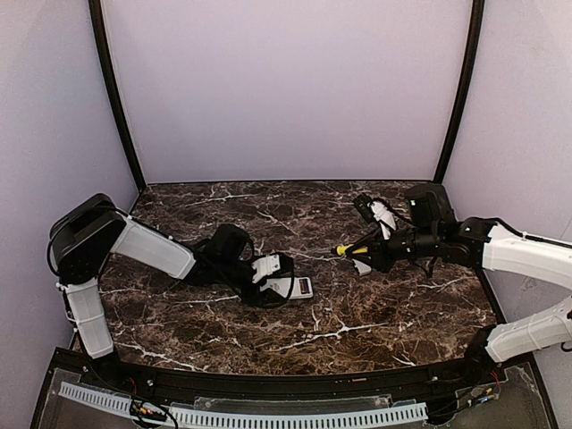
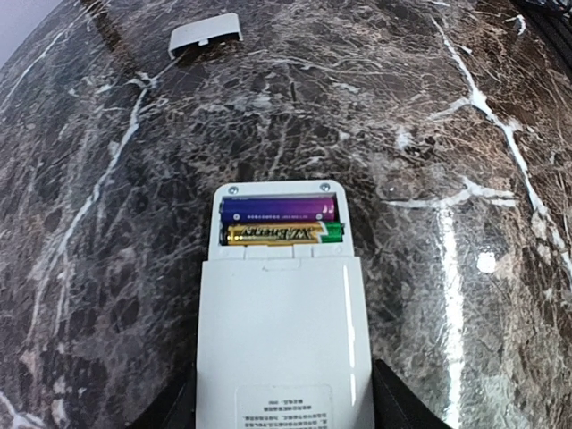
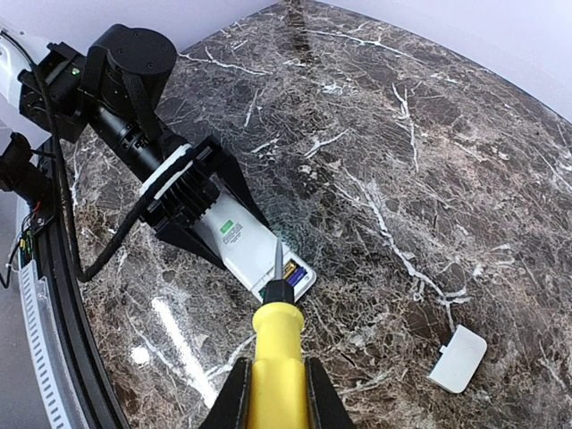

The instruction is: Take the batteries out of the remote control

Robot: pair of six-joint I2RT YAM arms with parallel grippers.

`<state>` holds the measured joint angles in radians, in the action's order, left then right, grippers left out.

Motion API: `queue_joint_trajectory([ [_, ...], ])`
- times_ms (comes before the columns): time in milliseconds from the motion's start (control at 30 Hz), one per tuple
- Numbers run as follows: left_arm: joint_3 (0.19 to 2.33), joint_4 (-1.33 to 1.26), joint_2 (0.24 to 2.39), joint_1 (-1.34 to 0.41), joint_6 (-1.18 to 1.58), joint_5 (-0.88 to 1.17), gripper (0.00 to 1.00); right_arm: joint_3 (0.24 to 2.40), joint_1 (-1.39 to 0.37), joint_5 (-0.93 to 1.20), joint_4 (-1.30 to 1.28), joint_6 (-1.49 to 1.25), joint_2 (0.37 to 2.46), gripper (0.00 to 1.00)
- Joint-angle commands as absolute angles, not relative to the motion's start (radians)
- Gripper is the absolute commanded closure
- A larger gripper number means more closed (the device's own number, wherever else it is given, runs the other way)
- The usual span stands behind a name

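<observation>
Batteries [image 2: 279,234]: two, side by side, seated in the open compartment at the end of the remote [image 2: 281,340]. The remote is laid back-up on the desk [image 2: 447,134] and is clamped across its width by the left gripper [image 2: 281,416].

A yellow-handled screwdriver [image 3: 277,366] is gripped tight in the right gripper [image 3: 275,398]. Its tip is seen near the compartment, to the right, and is judged not yet touching.

Step judged: prying. The tip should be set under one battery end and levered gently while the remote is held firm.

The cover [image 3: 458,359] lies well apart.
</observation>
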<state>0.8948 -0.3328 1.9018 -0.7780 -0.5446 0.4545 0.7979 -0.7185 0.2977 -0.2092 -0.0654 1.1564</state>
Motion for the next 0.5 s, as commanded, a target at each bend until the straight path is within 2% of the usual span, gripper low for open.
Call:
queue_joint_trajectory([
  [0,0.888,-0.239,1.759,-0.776,-0.600,0.337,0.97,0.821,-0.713,0.334,-0.180,-0.074,1.138,1.00],
  [467,0.791,-0.161,1.429,-0.785,-0.664,0.076,1.00,0.935,-0.713,0.337,-0.227,-0.036,1.178,1.00],
])
